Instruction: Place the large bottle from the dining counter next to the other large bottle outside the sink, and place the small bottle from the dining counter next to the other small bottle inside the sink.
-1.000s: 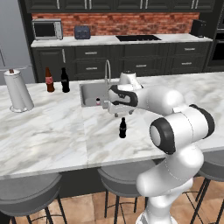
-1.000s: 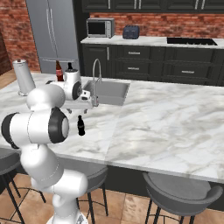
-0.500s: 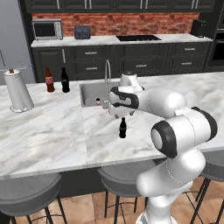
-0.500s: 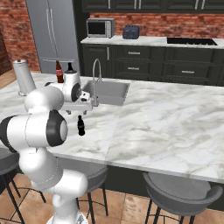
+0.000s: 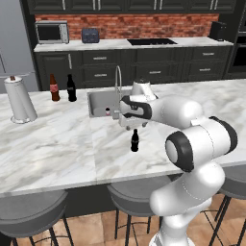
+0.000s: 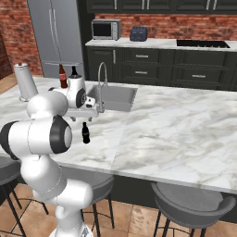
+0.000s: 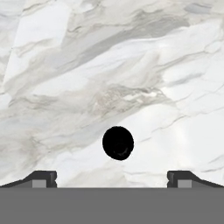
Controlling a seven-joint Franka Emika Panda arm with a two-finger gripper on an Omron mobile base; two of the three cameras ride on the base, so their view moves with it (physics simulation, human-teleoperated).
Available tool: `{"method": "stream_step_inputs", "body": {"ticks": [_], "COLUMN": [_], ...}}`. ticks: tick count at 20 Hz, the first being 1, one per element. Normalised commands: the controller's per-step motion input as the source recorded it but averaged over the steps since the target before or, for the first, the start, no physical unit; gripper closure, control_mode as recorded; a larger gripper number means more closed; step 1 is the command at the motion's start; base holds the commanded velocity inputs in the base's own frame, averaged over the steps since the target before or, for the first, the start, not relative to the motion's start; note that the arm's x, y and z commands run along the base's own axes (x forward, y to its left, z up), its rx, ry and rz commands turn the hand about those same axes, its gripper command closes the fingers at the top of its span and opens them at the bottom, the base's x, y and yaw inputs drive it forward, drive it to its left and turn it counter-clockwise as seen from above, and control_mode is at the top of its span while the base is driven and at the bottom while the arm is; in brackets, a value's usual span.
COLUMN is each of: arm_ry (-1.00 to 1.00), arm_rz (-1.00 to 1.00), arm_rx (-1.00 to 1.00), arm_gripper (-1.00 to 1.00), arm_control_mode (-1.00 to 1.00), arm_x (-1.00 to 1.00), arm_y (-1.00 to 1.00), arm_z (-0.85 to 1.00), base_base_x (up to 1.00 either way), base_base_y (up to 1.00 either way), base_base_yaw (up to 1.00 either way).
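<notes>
The small bottle [image 5: 135,141] [image 6: 85,133], short and all black, stands upright on the marble dining counter [image 5: 57,149] in front of the sink [image 5: 98,102] [image 6: 118,96]. My gripper [image 5: 129,127] [image 6: 88,117] hangs just above it, pointing down, open and holding nothing. From above, the small bottle [image 7: 118,143] is a black disc between and slightly ahead of the spread fingertips [image 7: 43,178]. The brown large bottle [image 5: 54,88] [image 6: 62,77] stands beside the tall black other large bottle [image 5: 71,88] [image 6: 74,72], left of the sink. The pink other small bottle [image 5: 107,112] sits inside the basin.
A curved chrome faucet [image 5: 117,82] [image 6: 100,78] rises right behind my hand. A paper towel roll [image 5: 19,99] [image 6: 25,81] stands at the counter's left end. Grey stools [image 5: 139,192] [image 6: 194,203] line the near edge. Open marble stretches to the right.
My hand has shifted slightly over the small bottle, jaws still wide. None of the bottles has moved.
</notes>
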Motion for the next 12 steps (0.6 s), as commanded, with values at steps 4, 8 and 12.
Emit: {"method": "stream_step_inputs", "body": {"ticks": [4,8,12], "arm_ry": [0.0,0.0,0.0], "arm_rz": [0.0,0.0,0.0], "arm_rx": [0.0,0.0,0.0], "arm_gripper": [-1.0,-1.0,-1.0], "arm_control_mode": [-1.0,-1.0,-1.0], "arm_x": [0.0,0.0,0.0], "arm_y": [0.0,0.0,0.0], "arm_z": [-0.21,-0.27,-0.14], "base_base_x": [0.0,0.0,0.0], "base_base_y": [0.0,0.0,0.0], "base_base_yaw": [0.0,0.0,0.0]}}
